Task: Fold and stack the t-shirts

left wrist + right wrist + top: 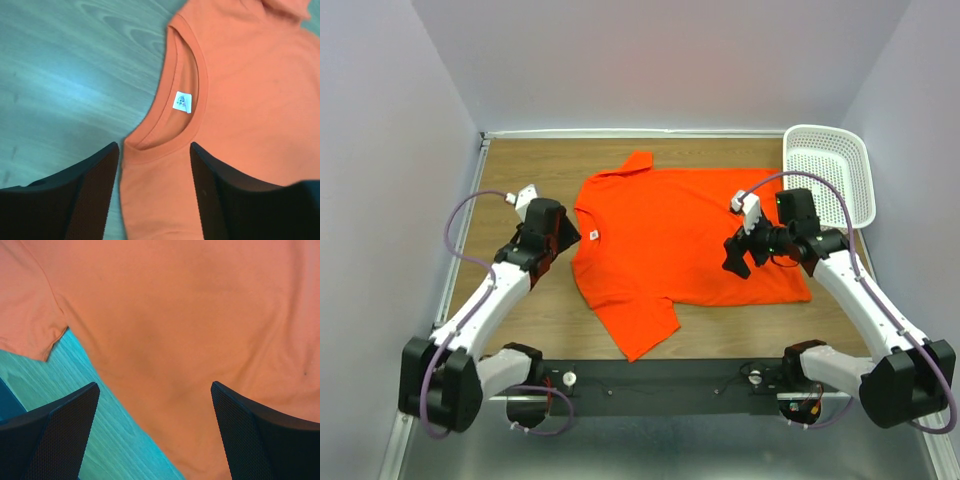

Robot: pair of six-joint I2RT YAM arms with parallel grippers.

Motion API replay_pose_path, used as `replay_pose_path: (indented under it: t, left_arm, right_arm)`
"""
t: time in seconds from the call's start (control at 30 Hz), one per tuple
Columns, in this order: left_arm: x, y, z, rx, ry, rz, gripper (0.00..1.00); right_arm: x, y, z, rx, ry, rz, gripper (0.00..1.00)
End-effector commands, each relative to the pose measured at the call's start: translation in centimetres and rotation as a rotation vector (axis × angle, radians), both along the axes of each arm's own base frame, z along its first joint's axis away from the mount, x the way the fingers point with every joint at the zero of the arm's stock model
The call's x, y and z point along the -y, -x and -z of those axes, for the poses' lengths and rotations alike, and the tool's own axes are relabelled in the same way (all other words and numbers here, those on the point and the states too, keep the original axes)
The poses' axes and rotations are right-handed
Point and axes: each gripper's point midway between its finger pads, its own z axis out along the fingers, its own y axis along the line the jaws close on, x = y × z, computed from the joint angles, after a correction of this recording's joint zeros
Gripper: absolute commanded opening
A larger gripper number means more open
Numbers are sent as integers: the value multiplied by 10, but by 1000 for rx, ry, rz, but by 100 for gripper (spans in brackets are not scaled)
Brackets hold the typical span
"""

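The t-shirt [680, 240] is lying flat on the desk [520, 170]. My left fingers [563, 232] are hovering wide open by its collar, and my right fingers [738, 258] wide open over its body, both empty. I think the first fold is starting, so I need to pinch an edge.

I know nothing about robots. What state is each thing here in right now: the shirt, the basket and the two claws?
T-shirt: unfolded, spread flat.
Basket: at the far right corner, nothing visible inside.
Left end effector: open, over the collar, holding nothing.
Right end effector: open, over the shirt's body near a sleeve, holding nothing.
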Motion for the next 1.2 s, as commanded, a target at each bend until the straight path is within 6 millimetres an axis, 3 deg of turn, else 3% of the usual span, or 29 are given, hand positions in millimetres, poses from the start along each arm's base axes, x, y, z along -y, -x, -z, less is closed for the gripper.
replay_pose_path:
  t: [0.0, 0.1, 0.13, 0.23, 0.27, 0.43, 0.47, 0.5, 0.53, 0.57, 0.73, 0.87, 1.03, 1.17]
  left_arm:
    - [28, -12, 22, -62, -11, 228, 70]
    - [41, -29, 22, -31, -31, 346, 70]
    - [47, -42, 7, 13, -40, 381, 70]
    - [51, -69, -9, 83, -93, 422, 70]
    - [52, -83, -25, 131, -132, 446, 70]
    - [32, -139, -20, 98, -252, 415, 71]
    - [31, -156, -31, 115, -269, 412, 71]
    - [24, -163, -1, 30, -291, 425, 71]
    - [24, -177, -8, 39, -296, 428, 70]
    - [22, -183, 16, -15, -299, 440, 70]
    - [16, -203, 43, -55, -276, 460, 69]
    - [24, -204, 58, -83, -244, 507, 67]
    - [25, -192, 95, -185, -226, 540, 62]
    - [25, -184, 114, -240, -210, 546, 47]
  right_arm:
    - [-3, 2, -6, 16, -37, -4, 100]
    - [-3, 1, -5, 13, -36, -6, 100]
    - [-3, 1, -5, 11, -35, -4, 100]
    - [-3, 1, -5, 12, -34, -1, 100]
    - [-3, 0, -5, 12, -32, -1, 100]
    - [-2, 0, -3, 9, -31, 4, 100]
    - [-2, 0, -4, 8, -32, 3, 100]
    - [-2, 0, -3, 5, -35, 2, 100]
    - [-2, 0, -3, 5, -36, 3, 100]
    - [-2, 0, -4, 5, -38, 3, 100]
    - [-1, 0, -2, -3, -38, 7, 100]
    - [-1, 0, 0, -7, -35, 6, 100]
    - [-2, -1, 1, -12, -36, 7, 100]
    - [-2, -1, 0, -9, -36, 8, 100]
